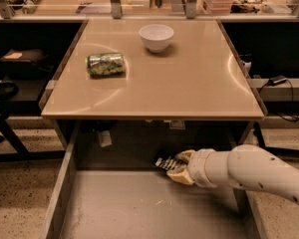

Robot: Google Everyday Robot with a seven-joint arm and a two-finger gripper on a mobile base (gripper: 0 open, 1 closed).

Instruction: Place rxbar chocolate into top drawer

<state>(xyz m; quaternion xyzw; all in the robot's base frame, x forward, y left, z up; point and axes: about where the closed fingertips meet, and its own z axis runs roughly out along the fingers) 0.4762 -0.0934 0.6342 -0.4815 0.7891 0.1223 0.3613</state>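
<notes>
The top drawer [65, 193] is pulled out below the table's front edge, its grey scuffed bottom showing. My gripper [175, 165] reaches in from the right over the back of the drawer, just under the table edge. It is opening to let go of the rxbar chocolate [164, 162], a small black bar with white print that sticks out to the left of the tan fingers [179, 175]. The bar is at the drawer's bottom.
On the tan table [189, 83] lie a green patterned can [105, 63] on its side at the left and a white bowl [156, 37] at the back middle. Dark shelves and cables stand on both sides.
</notes>
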